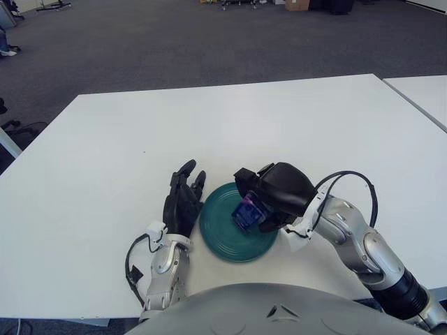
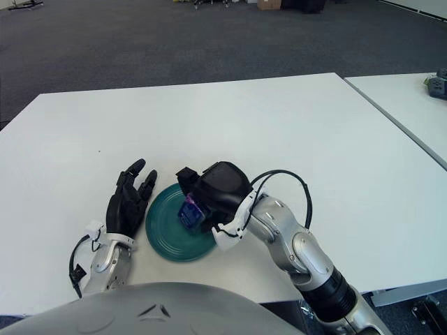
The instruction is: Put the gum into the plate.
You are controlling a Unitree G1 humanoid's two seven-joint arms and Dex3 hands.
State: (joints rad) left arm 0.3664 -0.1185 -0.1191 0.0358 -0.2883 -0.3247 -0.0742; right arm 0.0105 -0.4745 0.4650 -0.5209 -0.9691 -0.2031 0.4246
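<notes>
A dark green round plate (image 1: 222, 234) lies on the white table (image 1: 223, 125) close to its near edge. My right hand (image 1: 269, 199) hovers low over the right part of the plate, its black fingers curled around a small blue and purple gum pack (image 1: 247, 211). The pack is tilted and sits just above the plate's surface; I cannot tell whether it touches it. My left hand (image 1: 183, 201) shows just left of the plate, fingers spread and holding nothing. In the right eye view the gum pack (image 2: 191, 210) appears over the plate (image 2: 164, 234) as well.
A second white table (image 1: 426, 94) stands at the right, separated by a narrow gap. A small dark object (image 2: 438, 84) sits on it at the far right. Grey carpet lies beyond the table's far edge.
</notes>
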